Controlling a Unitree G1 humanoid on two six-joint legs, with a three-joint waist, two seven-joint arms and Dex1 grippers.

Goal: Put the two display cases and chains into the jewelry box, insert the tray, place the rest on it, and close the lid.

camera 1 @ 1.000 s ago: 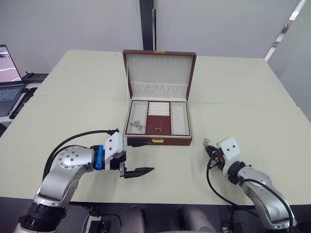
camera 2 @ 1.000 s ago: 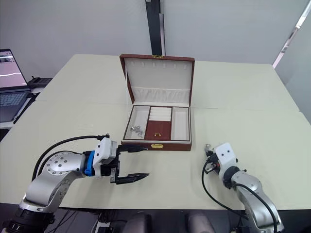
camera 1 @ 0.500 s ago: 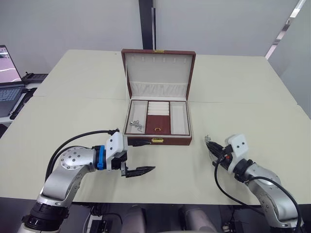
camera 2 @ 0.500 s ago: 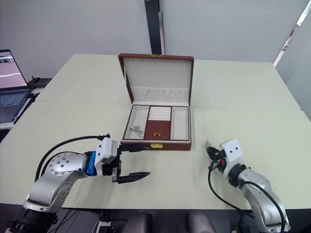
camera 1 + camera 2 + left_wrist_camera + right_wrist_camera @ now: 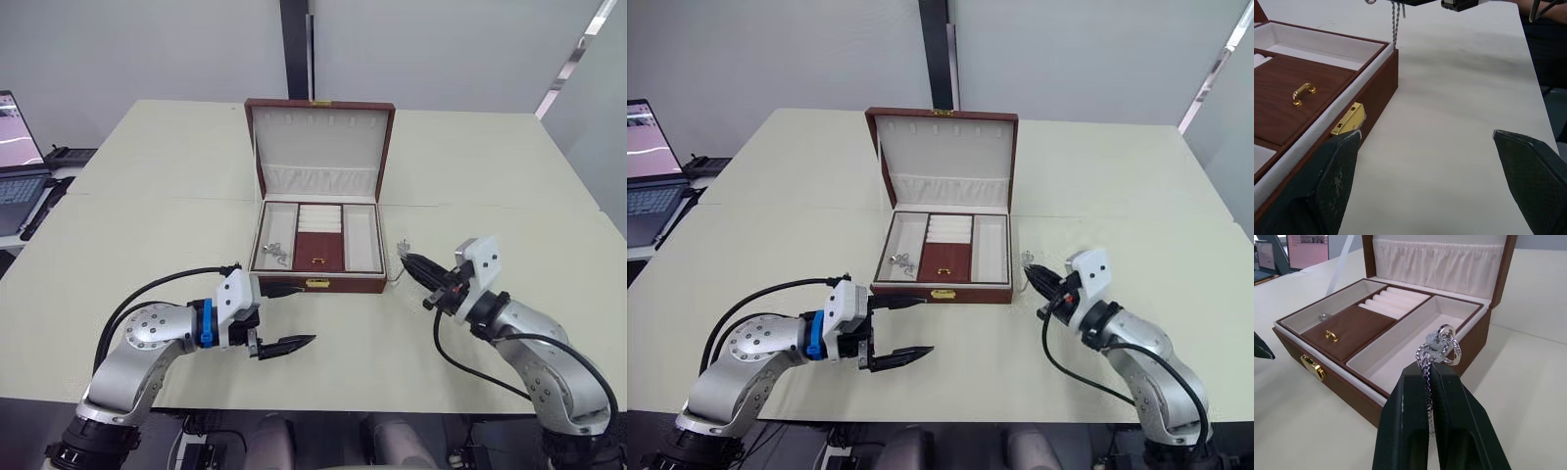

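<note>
The right gripper (image 5: 1431, 382) pinches a thin silver chain with rings (image 5: 1440, 345), holding it just beside the open reddish-brown wooden jewelry box (image 5: 319, 286), whose tray (image 5: 318, 250) is already in. Next it likely carries the chain over the right compartment and releases. The left gripper (image 5: 282, 315) waits, jaws wide.

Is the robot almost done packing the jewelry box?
Not quite. The tray already sits inside the jewelry box, with a few silver bits in its left compartment. The right gripper holds a silver chain beside the box. The open left gripper waits, and the lid is still up.
</note>
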